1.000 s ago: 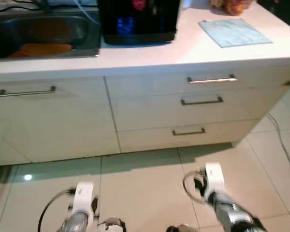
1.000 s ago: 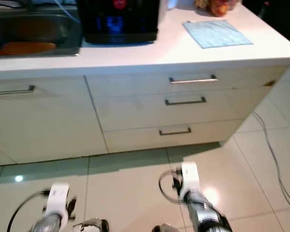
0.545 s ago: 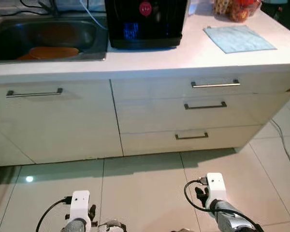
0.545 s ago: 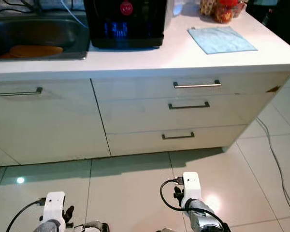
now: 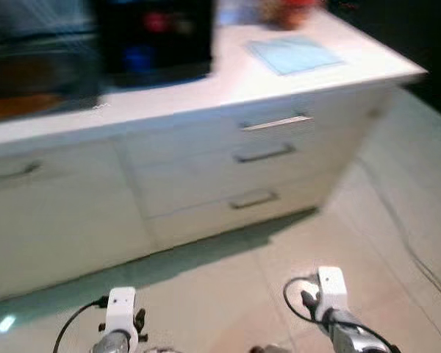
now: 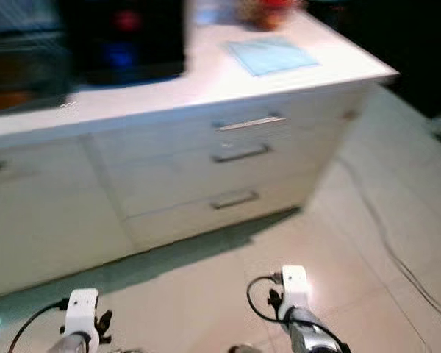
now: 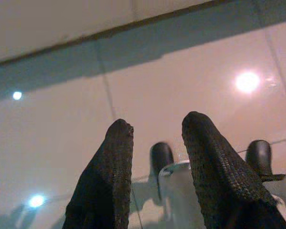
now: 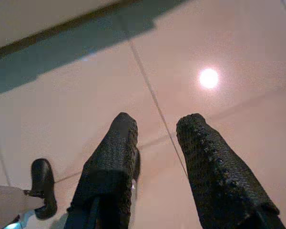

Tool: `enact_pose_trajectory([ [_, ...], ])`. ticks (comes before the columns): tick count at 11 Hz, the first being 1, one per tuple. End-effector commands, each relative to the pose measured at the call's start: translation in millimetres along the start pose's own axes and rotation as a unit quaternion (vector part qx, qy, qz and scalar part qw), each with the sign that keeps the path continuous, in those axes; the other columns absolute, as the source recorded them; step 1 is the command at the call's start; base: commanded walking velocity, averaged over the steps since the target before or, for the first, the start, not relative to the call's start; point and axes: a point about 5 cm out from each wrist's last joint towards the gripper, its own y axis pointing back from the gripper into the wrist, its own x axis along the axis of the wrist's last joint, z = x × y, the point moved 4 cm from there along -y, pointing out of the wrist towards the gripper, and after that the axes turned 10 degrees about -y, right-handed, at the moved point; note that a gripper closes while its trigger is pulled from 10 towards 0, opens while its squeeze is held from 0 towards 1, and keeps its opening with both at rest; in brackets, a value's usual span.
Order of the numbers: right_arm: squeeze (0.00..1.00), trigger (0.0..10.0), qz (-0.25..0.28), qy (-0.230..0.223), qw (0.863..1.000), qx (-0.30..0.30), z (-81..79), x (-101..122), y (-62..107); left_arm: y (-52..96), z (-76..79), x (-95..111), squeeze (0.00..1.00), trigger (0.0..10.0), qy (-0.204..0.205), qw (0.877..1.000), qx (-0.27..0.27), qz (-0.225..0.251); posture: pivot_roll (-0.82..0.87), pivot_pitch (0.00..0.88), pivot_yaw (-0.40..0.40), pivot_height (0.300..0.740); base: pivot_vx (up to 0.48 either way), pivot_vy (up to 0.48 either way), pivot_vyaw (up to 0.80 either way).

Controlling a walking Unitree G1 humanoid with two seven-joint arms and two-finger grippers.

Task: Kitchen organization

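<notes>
Kitchen surface (image 5: 228, 77) now sits blurred in the upper half of the frame, shifted left since 0.5 s ago: camera turning right. Blue cloth (image 5: 294, 54) lies on it, upper right. Left hand (image 7: 155, 157) and right hand (image 8: 157, 148) hang slightly parted, empty, above floor; no manipulation begun.

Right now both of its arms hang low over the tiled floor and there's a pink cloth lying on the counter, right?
Not quite: the cloth on the counter is light blue, as the left eye view shows. The left gripper and right gripper do hang low over the tiled floor.
</notes>
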Motion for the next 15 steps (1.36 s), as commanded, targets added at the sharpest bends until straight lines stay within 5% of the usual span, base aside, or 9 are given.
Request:
enact_pose_trajectory([
  [1,0.00,10.0,-0.006,-0.009,1.000,-0.006,1.8,-1.6,0.1,0.7,0.1,-2.9,0.00,10.0,-0.002,1.000,-0.003,-0.003,0.06,0.055,0.008,0.740,0.000,0.000,-0.77],
  [15,0.00,10.0,-0.002,-0.053,0.998,-0.022,6.5,-0.4,0.2,1.2,-3.8,-6.5,0.00,10.0,-0.012,1.000,0.002,-0.012,0.06,0.077,0.018,0.740,0.000,0.000,-0.77],
])
